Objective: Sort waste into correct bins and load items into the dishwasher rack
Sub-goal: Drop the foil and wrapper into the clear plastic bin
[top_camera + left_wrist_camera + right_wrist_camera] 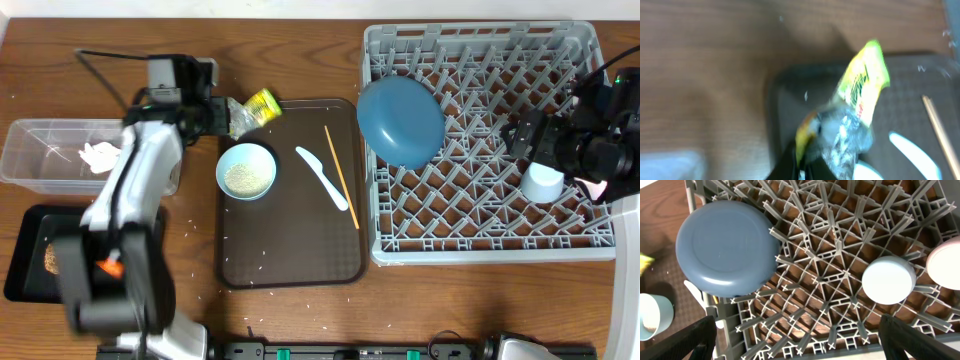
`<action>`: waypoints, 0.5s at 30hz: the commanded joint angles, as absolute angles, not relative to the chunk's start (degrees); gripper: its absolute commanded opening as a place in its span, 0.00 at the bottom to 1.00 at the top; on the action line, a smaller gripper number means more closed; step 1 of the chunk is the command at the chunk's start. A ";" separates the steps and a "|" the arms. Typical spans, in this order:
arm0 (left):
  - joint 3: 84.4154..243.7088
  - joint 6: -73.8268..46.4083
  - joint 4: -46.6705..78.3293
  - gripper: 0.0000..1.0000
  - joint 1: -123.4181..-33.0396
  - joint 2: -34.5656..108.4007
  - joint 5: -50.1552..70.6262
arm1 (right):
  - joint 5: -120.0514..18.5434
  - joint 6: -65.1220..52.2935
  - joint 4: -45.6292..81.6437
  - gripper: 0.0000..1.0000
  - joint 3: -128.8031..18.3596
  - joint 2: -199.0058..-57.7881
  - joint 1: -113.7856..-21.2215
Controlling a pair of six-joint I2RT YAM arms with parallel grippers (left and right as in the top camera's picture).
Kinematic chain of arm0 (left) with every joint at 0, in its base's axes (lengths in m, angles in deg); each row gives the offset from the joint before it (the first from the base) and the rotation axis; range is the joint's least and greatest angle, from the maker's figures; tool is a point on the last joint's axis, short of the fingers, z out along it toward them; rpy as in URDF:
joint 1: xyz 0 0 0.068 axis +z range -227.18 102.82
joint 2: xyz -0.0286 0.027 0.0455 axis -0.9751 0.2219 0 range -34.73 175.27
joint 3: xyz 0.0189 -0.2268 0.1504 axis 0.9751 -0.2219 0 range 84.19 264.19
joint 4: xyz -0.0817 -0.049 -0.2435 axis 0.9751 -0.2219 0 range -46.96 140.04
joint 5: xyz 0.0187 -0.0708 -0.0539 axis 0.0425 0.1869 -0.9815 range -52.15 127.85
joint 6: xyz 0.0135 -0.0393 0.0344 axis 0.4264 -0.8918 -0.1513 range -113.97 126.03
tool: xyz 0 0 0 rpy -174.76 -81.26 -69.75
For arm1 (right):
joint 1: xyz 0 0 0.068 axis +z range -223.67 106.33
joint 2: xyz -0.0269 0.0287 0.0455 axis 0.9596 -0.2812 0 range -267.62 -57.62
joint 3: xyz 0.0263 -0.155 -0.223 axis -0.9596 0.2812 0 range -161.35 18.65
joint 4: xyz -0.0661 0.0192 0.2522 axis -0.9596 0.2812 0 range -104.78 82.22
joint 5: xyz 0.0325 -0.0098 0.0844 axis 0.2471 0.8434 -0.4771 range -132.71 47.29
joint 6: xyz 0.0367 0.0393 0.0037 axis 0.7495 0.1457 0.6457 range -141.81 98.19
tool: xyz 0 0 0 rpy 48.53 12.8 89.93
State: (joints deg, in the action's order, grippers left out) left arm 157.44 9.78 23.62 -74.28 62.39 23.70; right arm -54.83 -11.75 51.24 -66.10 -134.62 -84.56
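Left gripper [223, 117] clamped on the yellow wrapper [262, 104] near the bench's [300, 320] far edge. Right gripper [797, 327] spread apart over the rack [480, 256].

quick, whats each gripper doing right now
Left gripper: closed, holding the yellow wrapper.
Right gripper: open, empty, above the dishwasher rack.

The rack [470, 215] is grey, a criss-cross lattice; the plate [401, 121] is deep blue. The wrapper [262, 104] is yellow, the tray [290, 240] dark brown.
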 commanded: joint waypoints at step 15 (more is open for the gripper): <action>158.18 -8.12 17.24 0.06 -56.95 55.07 53.38 | -54.98 -11.59 51.87 0.96 -66.29 -134.64 -83.97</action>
